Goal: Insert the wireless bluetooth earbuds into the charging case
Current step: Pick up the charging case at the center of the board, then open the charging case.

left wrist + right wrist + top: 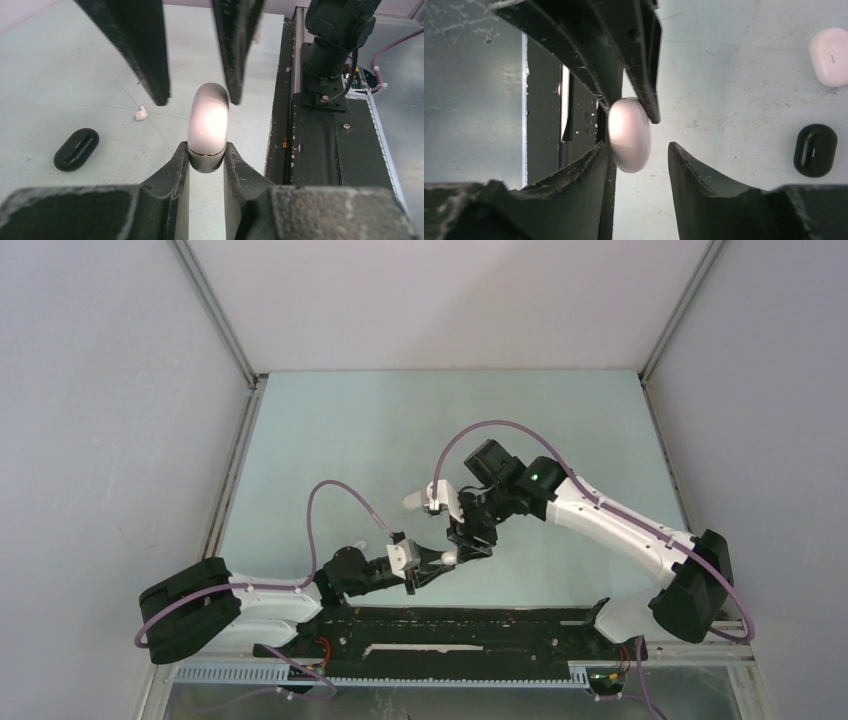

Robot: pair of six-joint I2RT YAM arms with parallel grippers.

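Note:
My left gripper (207, 150) is shut on the lower end of a closed white pill-shaped charging case (207, 125) and holds it above the table. My right gripper (636, 147) is open, its jaws standing either side of the same case (629, 134); the case lies against one finger and apart from the other. In the top view the two grippers meet near the table's front middle, left (437, 562) and right (470, 546). One tiny white earbud (141, 114) lies on the table. The other earbuds are out of view.
A closed black case (76, 148) lies near the earbud and also shows in the right wrist view (815, 150). A second white case (830, 56) lies beyond it. The black base rail (310, 150) and the right arm's base (335, 45) run along the near edge.

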